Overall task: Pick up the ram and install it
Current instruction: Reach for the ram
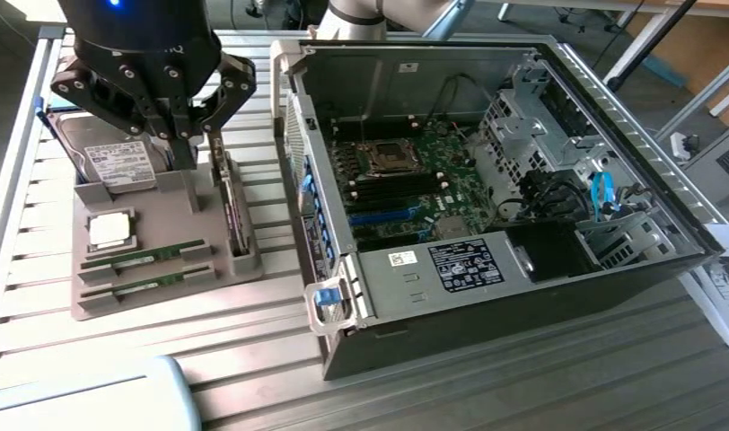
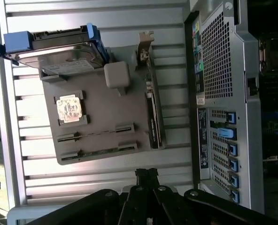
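Hovering clenched and empty over the grey parts tray (image 1: pixel 161 211), the gripper (image 1: pixel 182 160) is at the approach step, the ram (image 1: pixel 143 259) lying untouched in its tray slot beside the open computer case (image 1: pixel 485 332); a pickup would likely need parted jaws aligned along the stick.

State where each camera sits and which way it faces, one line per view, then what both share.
Exterior view: off the arm, high up, looking down at an angle over the slatted table, the grey tray and the open computer case; the black hand hangs above the tray.
Wrist view: on the wrist, looking down past the shut hand at the tray and the case's vented side.
Shared: tray, two ram sticks, processor chip, hard drive, case.
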Available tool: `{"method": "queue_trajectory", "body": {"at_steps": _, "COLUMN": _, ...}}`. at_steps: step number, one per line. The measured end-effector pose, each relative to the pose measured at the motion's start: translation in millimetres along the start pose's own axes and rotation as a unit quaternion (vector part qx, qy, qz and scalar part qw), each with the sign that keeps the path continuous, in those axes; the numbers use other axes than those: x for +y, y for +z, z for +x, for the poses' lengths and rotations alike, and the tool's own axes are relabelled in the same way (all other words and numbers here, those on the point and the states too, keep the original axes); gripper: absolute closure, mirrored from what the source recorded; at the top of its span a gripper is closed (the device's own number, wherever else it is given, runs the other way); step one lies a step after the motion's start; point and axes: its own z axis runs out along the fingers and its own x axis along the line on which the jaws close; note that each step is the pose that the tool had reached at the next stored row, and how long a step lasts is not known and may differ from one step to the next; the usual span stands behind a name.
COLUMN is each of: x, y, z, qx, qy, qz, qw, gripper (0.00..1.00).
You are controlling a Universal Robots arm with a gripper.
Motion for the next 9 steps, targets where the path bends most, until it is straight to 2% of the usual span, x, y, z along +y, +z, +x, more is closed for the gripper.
{"method": "queue_trajectory", "body": {"at_steps": 1, "x": -3.7, "y": 0.1, "z": -0.3, "qx": -0.0002, "qy": 0.000, "qz": 0.0034, "qw": 1.0000, "gripper": 0.89}}
{"method": "queue_trajectory", "body": {"at_steps": 3, "x": -8.7, "y": 0.3, "z": -0.6, "qx": -0.0006, "qy": 0.000, "qz": 0.0075, "qw": 1.0000, "gripper": 0.89}}
{"method": "queue_trajectory", "body": {"at_steps": 9, "x": -9.1, "y": 0.3, "z": -0.6, "qx": -0.0006, "qy": 0.000, "qz": 0.0077, "qw": 1.0000, "gripper": 0.89}}
